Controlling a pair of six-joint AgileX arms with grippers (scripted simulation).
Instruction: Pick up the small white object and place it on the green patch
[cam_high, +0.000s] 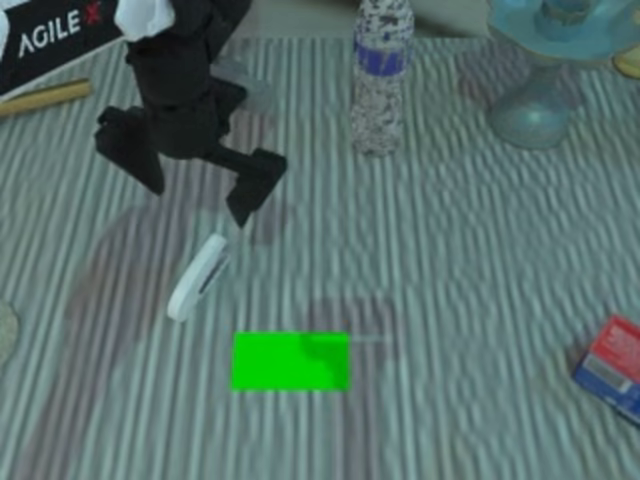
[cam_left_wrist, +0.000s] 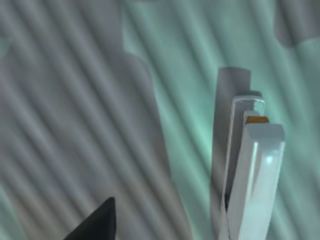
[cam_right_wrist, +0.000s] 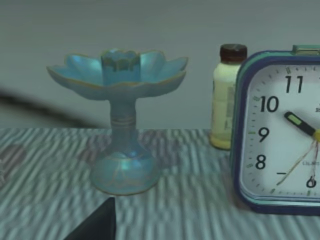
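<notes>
The left gripper (cam_high: 205, 195) hangs with fingers spread just above the small white object (cam_high: 198, 276), which lies left of the green patch (cam_high: 290, 361) mid-counter; I'd descend straddling its slim width before closing
</notes>
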